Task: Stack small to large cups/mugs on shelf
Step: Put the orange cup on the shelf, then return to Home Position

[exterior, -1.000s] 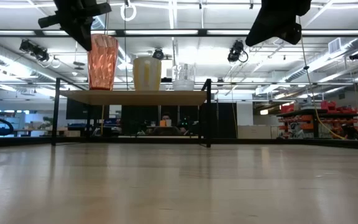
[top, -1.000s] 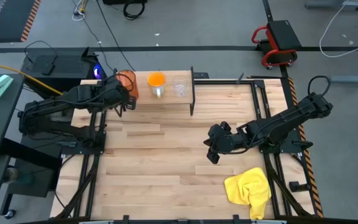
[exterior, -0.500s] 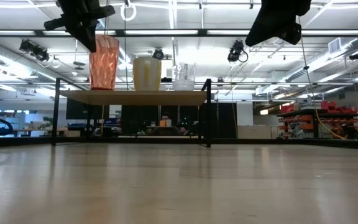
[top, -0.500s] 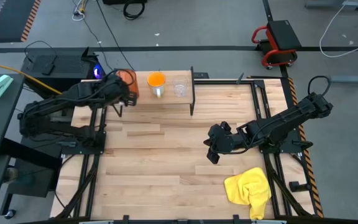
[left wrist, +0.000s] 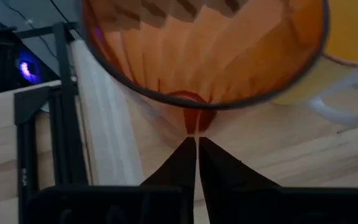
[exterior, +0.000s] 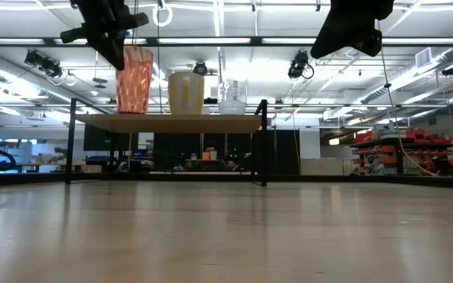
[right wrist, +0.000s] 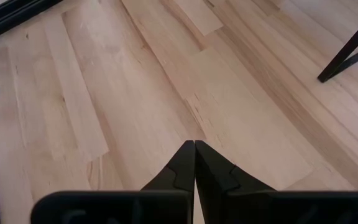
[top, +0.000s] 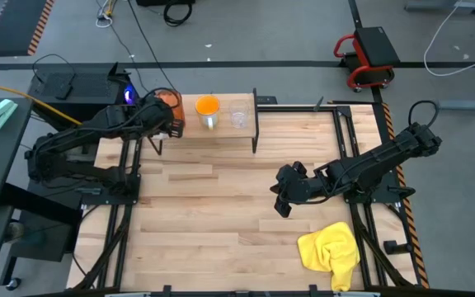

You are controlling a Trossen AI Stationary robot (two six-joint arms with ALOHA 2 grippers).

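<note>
From above, the left gripper covered part of the amber tumbler at the shelf end; orange mug and clear glass cup stood beside it.

At table height, the tumbler stood upright — mouth up.

The left wrist camera showed a narrow gap between the fingertips, the tumbler's inside empty.

The right gripper hung over the tabletop, jaws together.
</note>
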